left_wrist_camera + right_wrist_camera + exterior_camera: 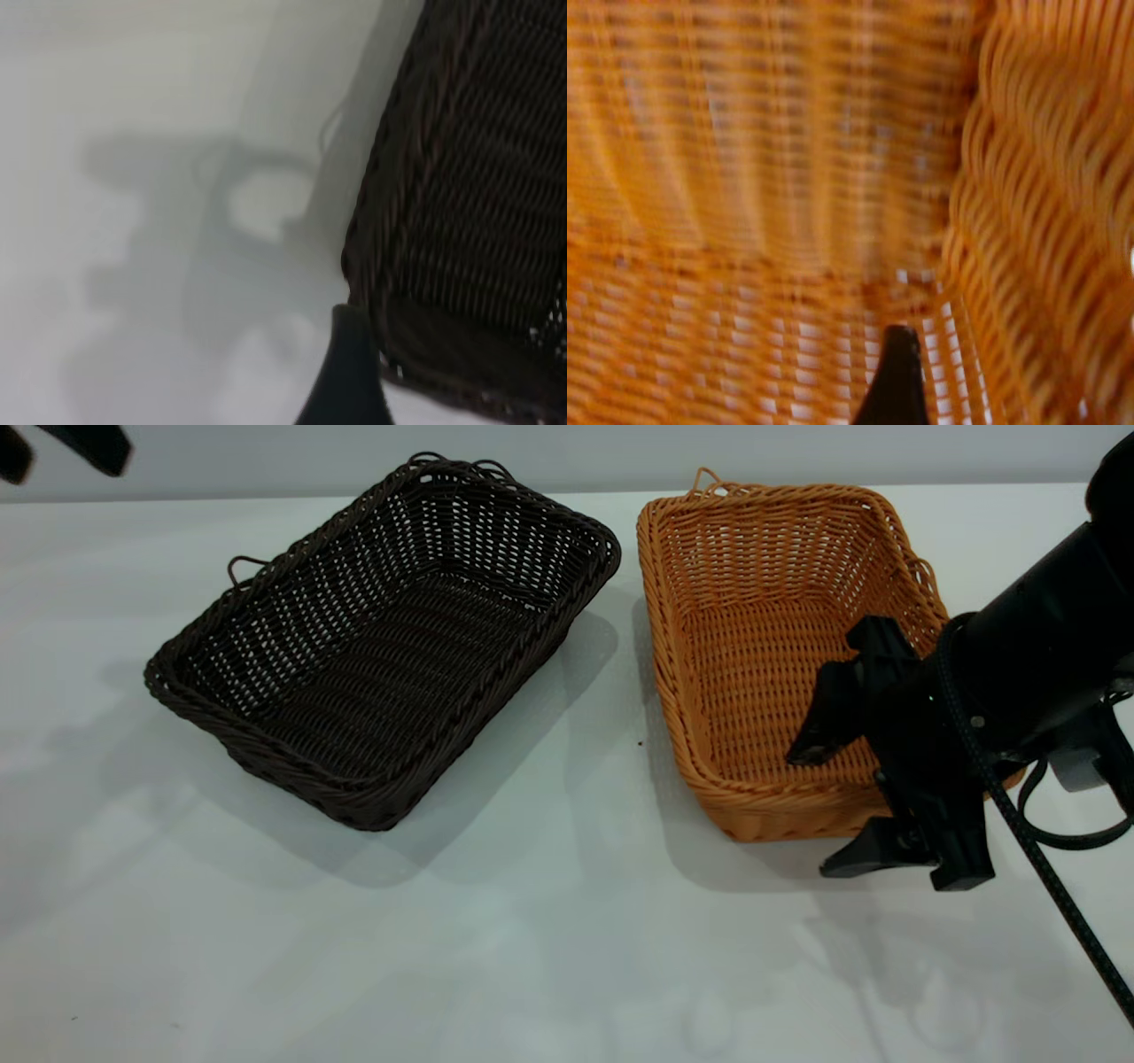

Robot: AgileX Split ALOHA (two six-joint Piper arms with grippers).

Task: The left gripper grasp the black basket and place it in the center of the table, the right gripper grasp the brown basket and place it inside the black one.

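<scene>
At the near right corner of the brown basket (780,655) your right gripper (837,810) stands spread wide, 1 finger inside over the woven floor and the other outside the near wall, so the rim runs between them, nothing clenched. Your left gripper (62,447) hangs at the far left edge of the bench (532,921), well apart from the black basket (381,646); it is open. The 2 baskets sit side by side on the bench, close but not touching, the black one angled.
</scene>
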